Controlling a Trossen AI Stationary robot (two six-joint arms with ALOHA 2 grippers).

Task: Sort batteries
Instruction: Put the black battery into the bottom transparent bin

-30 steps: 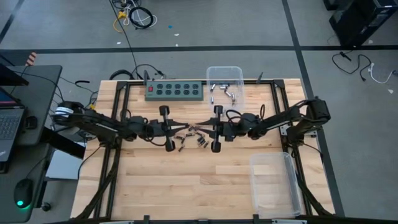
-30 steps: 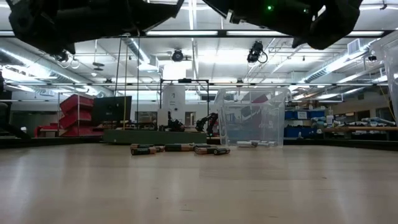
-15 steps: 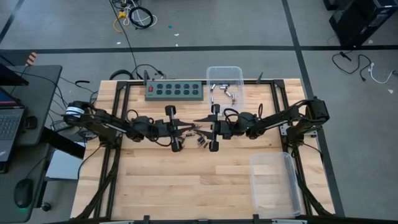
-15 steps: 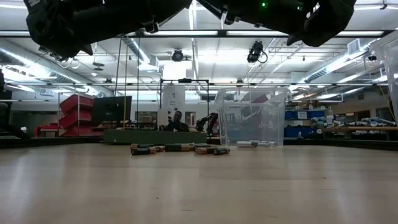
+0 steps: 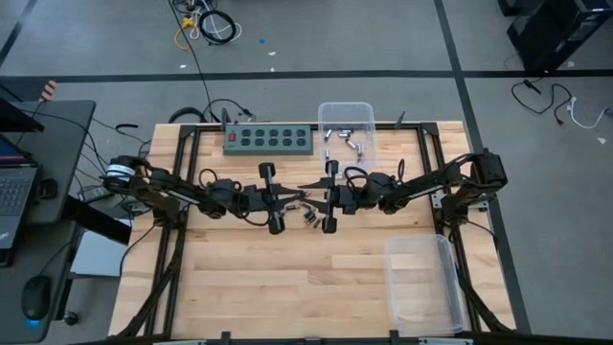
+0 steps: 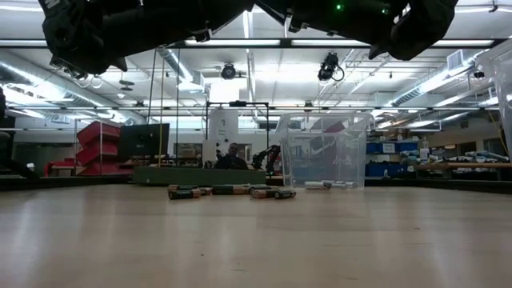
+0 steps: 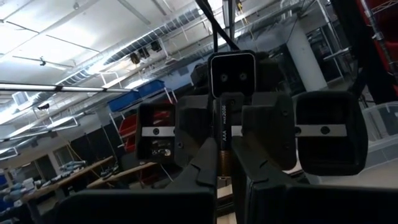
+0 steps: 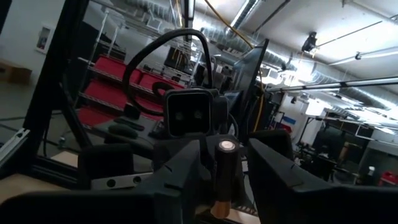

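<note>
Here a battery [image 7: 222, 144] stands upright, seemingly clamped between the left fingers [image 7: 198, 177].

Batteries at mid-table

Small dark batteries [image 5: 305, 215] lay scattered flat on the wood; one cell [image 7: 223, 138] stood upright between both grippers' fingers.

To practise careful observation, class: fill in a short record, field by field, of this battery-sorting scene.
left gripper: shut on one battery, above table centre
right gripper: facing it, fingers open either side of the same battery
loose batteries: small cluster on the table by the grippers
far bin: holds silvery batteries
near bin: at the right front corner
</note>
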